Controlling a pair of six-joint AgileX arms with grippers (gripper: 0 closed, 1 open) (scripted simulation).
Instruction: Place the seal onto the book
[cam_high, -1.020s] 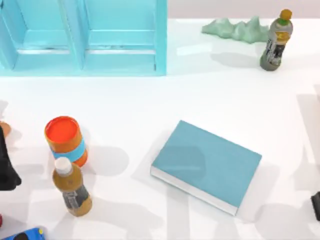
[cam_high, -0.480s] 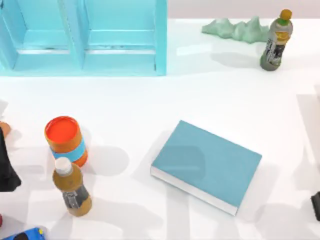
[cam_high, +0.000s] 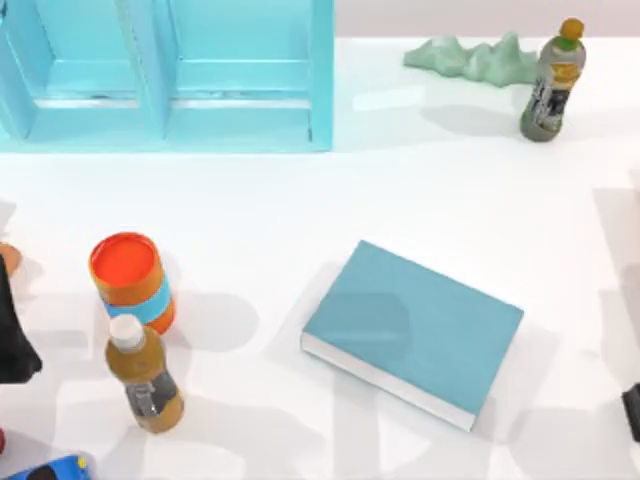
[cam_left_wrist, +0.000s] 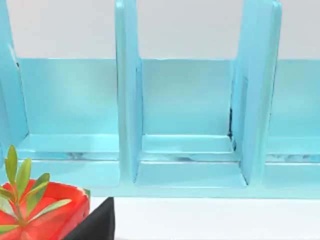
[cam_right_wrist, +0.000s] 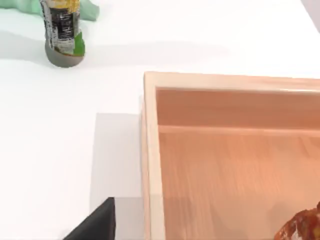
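Compared with one second earlier, the left arm (cam_high: 12, 335) at the table's left edge sits marginally lower; the book, canister and bottles have not moved. The right arm (cam_high: 632, 410) stays parked at the lower right edge.

The state of the left gripper (cam_left_wrist: 97, 224) cannot be told from the views, and the same holds for the right gripper (cam_right_wrist: 95, 222).

The book (cam_high: 412, 330) lies flat near the table's centre, cover up, with nothing on it. An orange-brown piece at the left edge, just above the left arm, appears to be the seal (cam_high: 6, 258); it is well apart from the book.

Containers:
- The shelf unit (cam_high: 165, 75) stands along the far left side.
- The orange canister (cam_high: 130, 280) stands upright, just beside a brown bottle (cam_high: 145, 378).
- A red pot (cam_left_wrist: 55, 210) holds a green plant (cam_left_wrist: 20, 182).
- A wooden tray (cam_right_wrist: 150, 150) holds an orange-brown object (cam_right_wrist: 302, 227) in its corner.
- A second bottle (cam_high: 550, 85) stands at the far right.
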